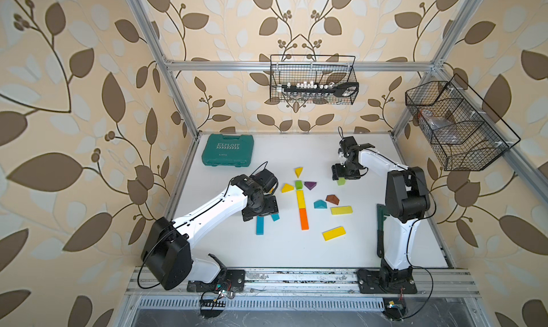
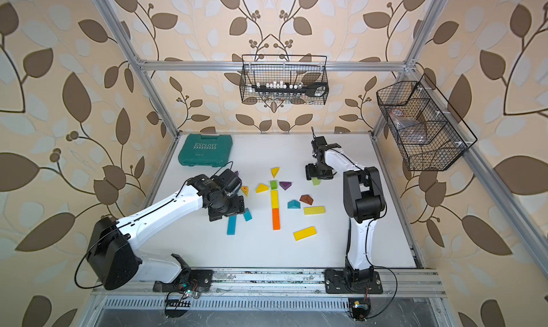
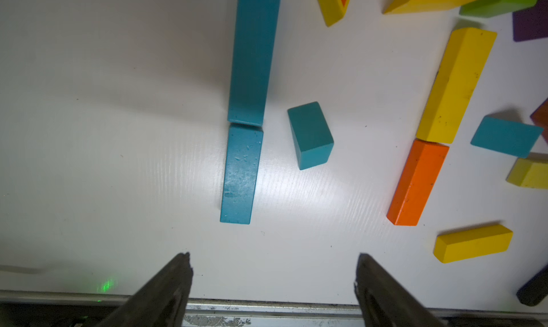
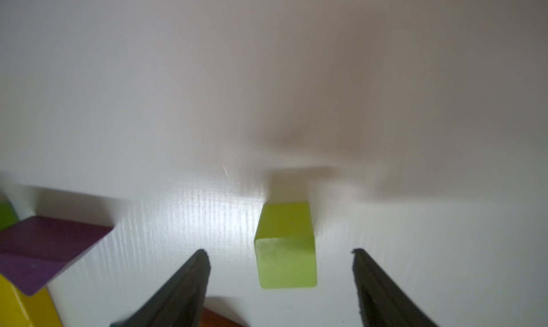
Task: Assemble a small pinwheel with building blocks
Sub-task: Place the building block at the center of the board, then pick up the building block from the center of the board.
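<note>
wooden, light and rigid, the lime cube (image 4: 286, 245) is seen loose on the table (image 4: 148, 103) between the spread fingers of the right gripper (image 4: 278, 251), best pinched across opposite flat faces, the left gripper (image 3: 274, 254) likewise spread.

Blocks (image 1: 300, 198) lie between the left arm (image 1: 207, 213) and right arm (image 1: 397, 239); the tool case (image 1: 227, 153) sits back-left.

We're looking into a robot lab cell: aluminium framing (image 1: 222, 65) is boxing in a white tabletop (image 1: 281, 251), leaf-patterned wallpaper panels (image 1: 74, 103) are closing it off, and a wire basket (image 1: 275, 97) is hanging on the back rail.
</note>
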